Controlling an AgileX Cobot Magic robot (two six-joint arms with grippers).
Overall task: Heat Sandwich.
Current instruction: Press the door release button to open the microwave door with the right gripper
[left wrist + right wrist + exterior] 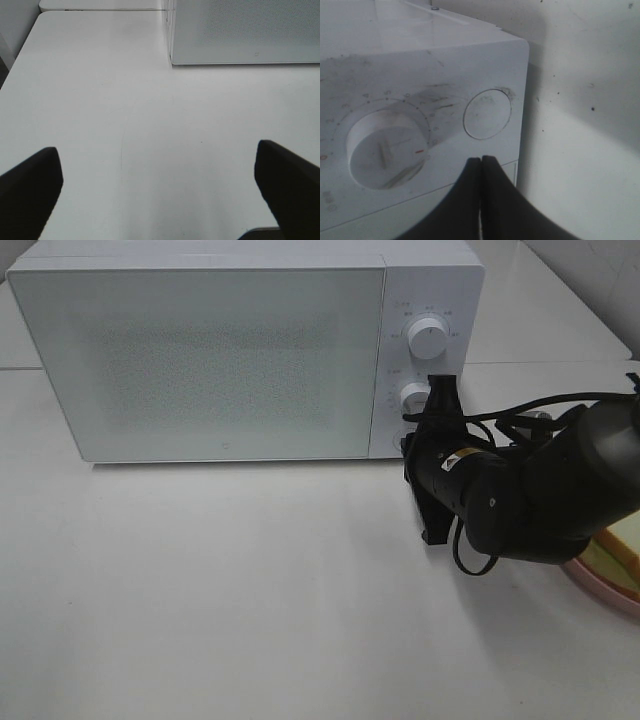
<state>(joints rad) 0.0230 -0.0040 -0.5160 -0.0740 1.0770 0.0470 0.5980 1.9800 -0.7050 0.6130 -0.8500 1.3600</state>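
Though closed, gripper (481, 159) at microwave (420, 65) edge

sandwich (622, 548), pale yellow corner showing, far right

The microwave (230, 360) is white. Its door (200, 365) carries a fine grey speckle of dots, and its white knobs (428, 338) are ringed by small dark marks and one red tick (420, 150). The table (220, 590) under the microwave is white. Right of the microwave, the arm (540, 490) and right gripper (481, 165) are black, the plate (600, 588) pink, the sandwich (625, 545) pale yellow.
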